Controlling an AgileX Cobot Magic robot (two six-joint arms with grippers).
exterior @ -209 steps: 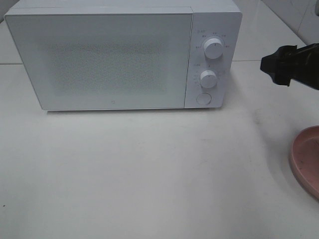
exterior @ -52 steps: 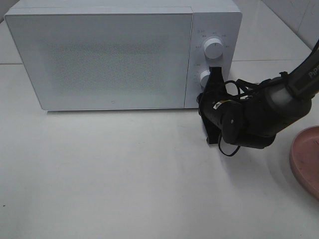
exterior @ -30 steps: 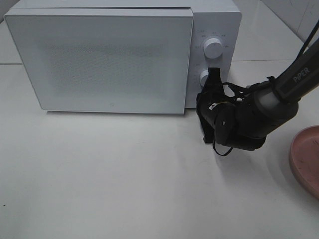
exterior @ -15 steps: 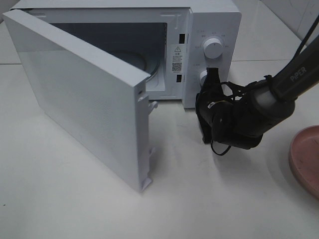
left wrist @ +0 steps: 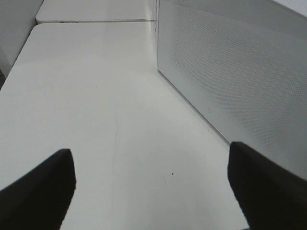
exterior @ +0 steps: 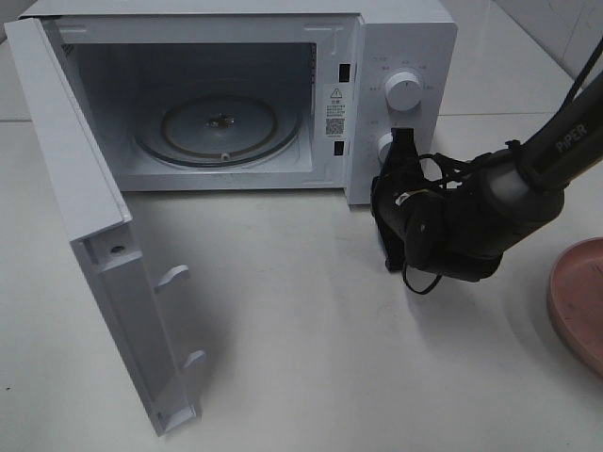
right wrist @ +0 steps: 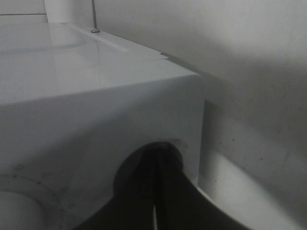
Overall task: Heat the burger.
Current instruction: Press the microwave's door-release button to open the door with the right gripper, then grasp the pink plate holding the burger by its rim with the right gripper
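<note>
Plainly, the right hand had its fingers pressed together on nothing, their tips set against the lower of the two knobs on the control panel of the microwave. The left hand hung over the surface with its fingers wide apart and empty, beside the outer face of the door, which stood wide open. A glass turntable showed inside. A pink plate sat at the right edge. Where the burger was could not be told.

White microwave, door wide open, glass turntable, pink plate
</note>
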